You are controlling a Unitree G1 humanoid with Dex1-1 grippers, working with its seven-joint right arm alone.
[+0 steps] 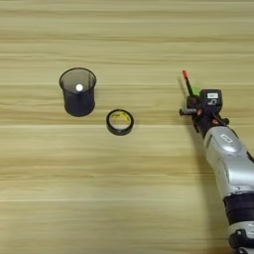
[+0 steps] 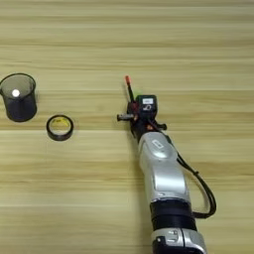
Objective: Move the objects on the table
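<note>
On the table (image 1: pixel 124 198), the mesh cup (image 1: pixel 78 93) stood farthest left, a ball (image 1: pixel 79 88) inside it. The tape ring (image 1: pixel 119 121) lay just right of the cup and slightly nearer the robot, apart from it. Well to the right of the ring, the marker pen (image 1: pixel 187 82) ran away from the robot, its far tip angled left. The right arm (image 2: pixel 161 176) reached in from the bottom edge, its gripper (image 2: pixel 135 110) over the pen's near end (the block (image 1: pixel 196 91) showed only as a sliver beside the pen, behind the gripper).
</note>
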